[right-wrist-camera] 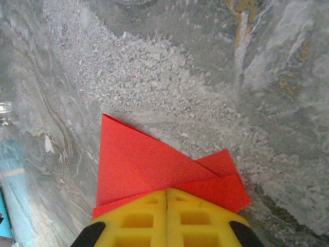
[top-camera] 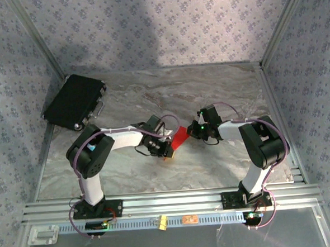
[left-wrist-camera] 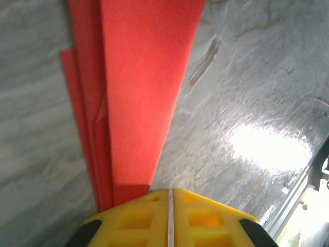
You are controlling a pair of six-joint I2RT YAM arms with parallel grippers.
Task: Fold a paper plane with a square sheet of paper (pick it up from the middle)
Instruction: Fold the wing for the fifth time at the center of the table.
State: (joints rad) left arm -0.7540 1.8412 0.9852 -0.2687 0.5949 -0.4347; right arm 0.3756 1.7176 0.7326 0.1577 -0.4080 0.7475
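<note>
While the black case (top-camera: 74, 101) lies at the table's (top-camera: 219, 92) far left corner, the left claw (top-camera: 165, 150) is at 1 end of the folded red paper (top-camera: 180, 138) near the table's middle, its yellow pads (left-wrist-camera: 139, 221) slightly apart; the right claw (top-camera: 194, 130) is clamped on the paper's other end.
</note>
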